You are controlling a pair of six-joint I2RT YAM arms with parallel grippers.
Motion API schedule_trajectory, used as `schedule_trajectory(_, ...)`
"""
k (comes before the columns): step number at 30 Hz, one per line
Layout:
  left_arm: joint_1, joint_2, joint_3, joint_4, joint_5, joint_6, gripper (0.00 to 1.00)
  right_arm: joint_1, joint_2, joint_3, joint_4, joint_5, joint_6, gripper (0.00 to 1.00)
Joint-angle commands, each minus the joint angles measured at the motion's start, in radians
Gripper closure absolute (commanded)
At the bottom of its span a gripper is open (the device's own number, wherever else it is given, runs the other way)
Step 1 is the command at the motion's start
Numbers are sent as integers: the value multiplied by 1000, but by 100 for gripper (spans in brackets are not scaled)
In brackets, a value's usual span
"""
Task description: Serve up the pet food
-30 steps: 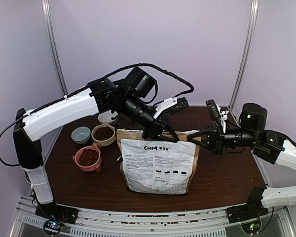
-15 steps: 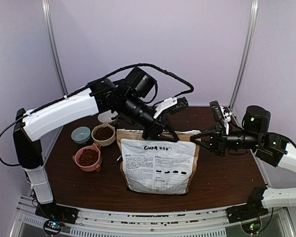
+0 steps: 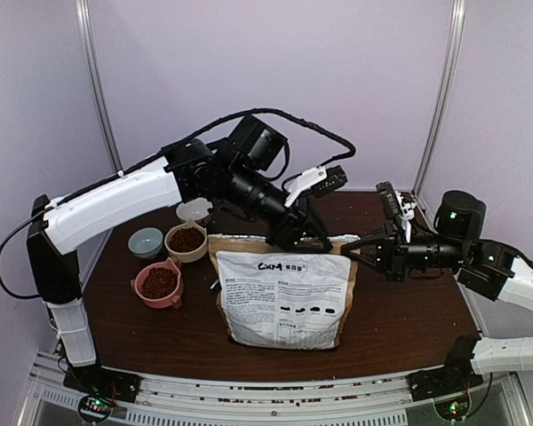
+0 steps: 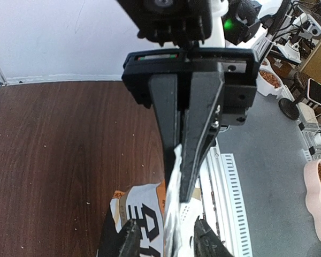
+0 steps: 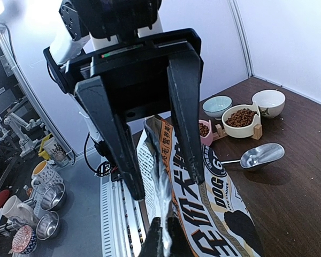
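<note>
The pet food (image 3: 158, 282) appears as a loose, dark reddish-brown granular mass; single pellets are too small to resolve. In the overhead view it fills two vessels on the bench (image 3: 409, 311): a pink bowl (image 3: 142, 295) and, at 1 o'clock from it, a beige bowl (image 3: 185, 256). Both stand at 9 to 10 o'clock of the upright foil bag (image 3: 284, 297), well apart from either hand. A teal bowl (image 3: 145, 241) sits just beside the beige one at its 9 o'clock, and a white bowl (image 3: 194, 210) at its 12 o'clock. Each fill is a round patch with no long axis and no pointing direction; the two patches together line up from 7 to 1 o'clock. The right hand (image 3: 346, 251) is closed on the bag's top edge at its right corner. The right wrist view confirms this, with the fingertips pinched onto the foil seam. The left hand (image 3: 304, 241) stands partly open over the same edge, one finger on each side of the seam; whether they touch the foil cannot be told. Only the right wrist view clearly shows a metal scoop (image 5: 261, 154) lying on the bench near the bowls, handle toward the bag. The left wrist view shows the right hand's fingers pressed together on the seam, with the bag's orange and black print below.
</note>
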Motion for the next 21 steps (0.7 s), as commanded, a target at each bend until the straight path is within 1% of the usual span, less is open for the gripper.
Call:
schedule_trajectory(1, -21, 44, 70, 9, -34, 12, 62, -4, -2, -6, 40, -2, 8, 100)
schedule_trajectory(2, -25, 49, 74, 6, -41, 14, 63, -3, -2, -6, 42, -2, 8, 100)
schedule_trajectory(6, -33, 58, 78, -2, -52, 18, 72, -4, -5, -6, 53, 0, 7, 100)
schedule_trajectory(9, -34, 62, 80, -20, -67, 24, 74, -3, -5, -8, 57, -1, 7, 100)
schedule_trajectory(10, -34, 63, 81, -26, -73, 28, 76, -4, -5, -8, 58, -2, 8, 100)
schedule_trajectory(13, -36, 63, 81, -41, -79, 33, 97, -4, -7, -9, 58, 0, 6, 100)
schedule_trajectory(14, -36, 64, 83, -48, -81, 36, 100, -4, -8, -9, 57, 1, 5, 100)
schedule_trajectory(20, -36, 55, 107, -114, -135, 61, 100, -5, -21, -10, 34, 14, -6, 100)
schedule_trajectory(21, -36, 49, 107, -123, -144, 64, 89, -5, -24, -10, 28, 16, -8, 100)
